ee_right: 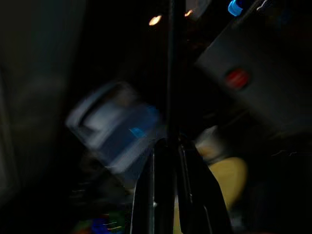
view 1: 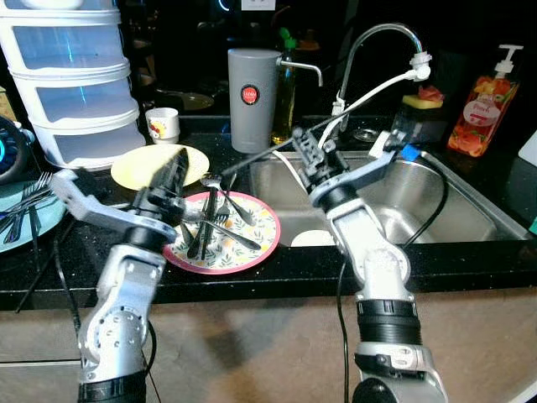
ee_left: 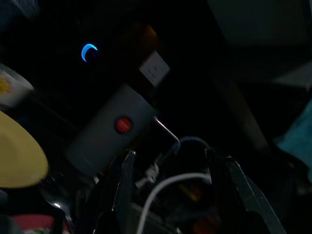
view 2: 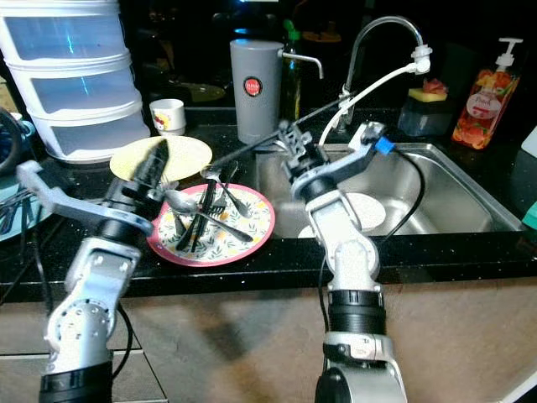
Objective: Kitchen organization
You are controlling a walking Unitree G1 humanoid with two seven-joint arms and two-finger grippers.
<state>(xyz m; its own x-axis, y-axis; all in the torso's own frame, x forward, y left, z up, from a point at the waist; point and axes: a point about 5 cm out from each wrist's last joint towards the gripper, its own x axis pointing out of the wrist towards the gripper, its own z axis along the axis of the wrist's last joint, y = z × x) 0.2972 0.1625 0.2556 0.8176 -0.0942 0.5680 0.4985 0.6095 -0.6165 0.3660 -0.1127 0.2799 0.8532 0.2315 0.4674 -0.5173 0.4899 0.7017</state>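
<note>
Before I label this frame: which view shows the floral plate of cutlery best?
The right eye view: the floral plate lies whole, cutlery across it. In the left eye view the left gripper overlaps its edge. The left wrist view catches a dark sliver.

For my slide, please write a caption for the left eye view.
Right gripper lifts a dark utensil above the cutlery-laden floral plate.
</note>
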